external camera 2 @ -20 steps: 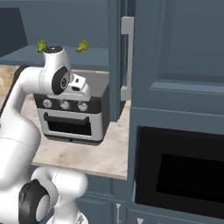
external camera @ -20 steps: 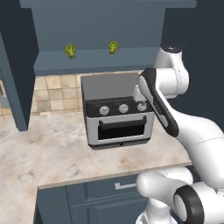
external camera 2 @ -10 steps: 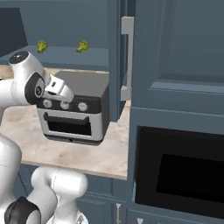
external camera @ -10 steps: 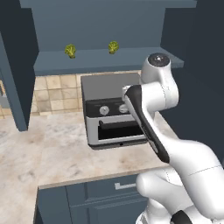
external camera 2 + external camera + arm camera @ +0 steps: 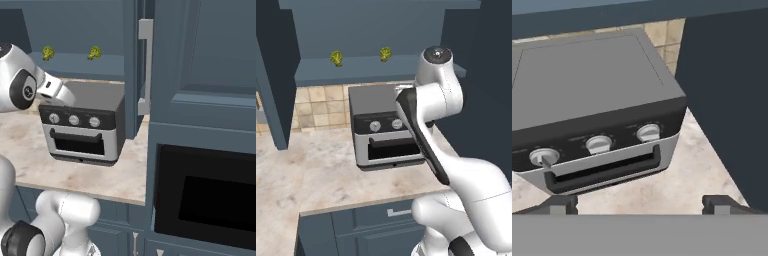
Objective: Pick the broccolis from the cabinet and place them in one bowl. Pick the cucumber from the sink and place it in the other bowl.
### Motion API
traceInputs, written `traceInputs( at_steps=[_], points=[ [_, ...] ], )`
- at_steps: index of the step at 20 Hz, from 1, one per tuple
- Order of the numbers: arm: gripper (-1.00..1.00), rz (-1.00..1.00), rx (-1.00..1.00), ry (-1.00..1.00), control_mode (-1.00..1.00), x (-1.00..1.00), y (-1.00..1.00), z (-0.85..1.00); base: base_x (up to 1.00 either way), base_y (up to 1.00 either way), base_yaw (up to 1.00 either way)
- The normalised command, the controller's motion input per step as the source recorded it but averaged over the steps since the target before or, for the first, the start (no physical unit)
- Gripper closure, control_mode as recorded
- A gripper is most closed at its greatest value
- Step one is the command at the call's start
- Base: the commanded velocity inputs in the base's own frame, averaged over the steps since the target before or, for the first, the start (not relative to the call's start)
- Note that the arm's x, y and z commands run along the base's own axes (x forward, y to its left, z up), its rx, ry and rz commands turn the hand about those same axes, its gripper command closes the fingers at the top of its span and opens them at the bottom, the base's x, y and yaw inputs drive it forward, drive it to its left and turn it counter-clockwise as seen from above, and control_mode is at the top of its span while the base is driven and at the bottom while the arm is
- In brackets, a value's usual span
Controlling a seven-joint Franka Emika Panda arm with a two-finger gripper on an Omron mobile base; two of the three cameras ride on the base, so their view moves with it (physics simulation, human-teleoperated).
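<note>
The gripper hangs nearest, its two fingers spread wide with nothing between them, looking down on the toaster oven. In the left base view the oven sits on the marbled counter at the middle of the scene. Beyond it, at about eleven and twelve o'clock, the two broccolis rest well apart on the shelf of the open cabinet.
</note>
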Motion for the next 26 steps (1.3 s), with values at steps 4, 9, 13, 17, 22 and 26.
traceInputs(
  at_steps=[4, 9, 13, 17, 22, 26],
  points=[
    [-1.0, 0.05, 0.0, 0.0, -1.0, -0.22, 0.0, 0.42, 0.0, 0.0, 0.0],
    [-1.0, 0.18, 0.0, -0.04, -1.0, -0.16, 0.0, 0.09, 0.0, 0.0, 0.0],
    [-1.0, 0.17, 0.0, -0.31, -1.0, -0.06, 0.0, 0.0, 0.0, 0.0, 0.0],
    [-1.0, 0.1, 0.0, -0.4, -1.0, 0.06, 0.0, 0.0, 0.0, 0.0, 0.0],
    [-1.0, 0.03, 0.0, -0.12, -1.0, 0.27, 0.0, 0.48, 0.0, 0.0, 0.0],
    [-1.0, 0.0, 0.0, 0.06, -1.0, 0.24, 0.0, 0.86, 0.0, 0.0, 0.0]
  ],
)
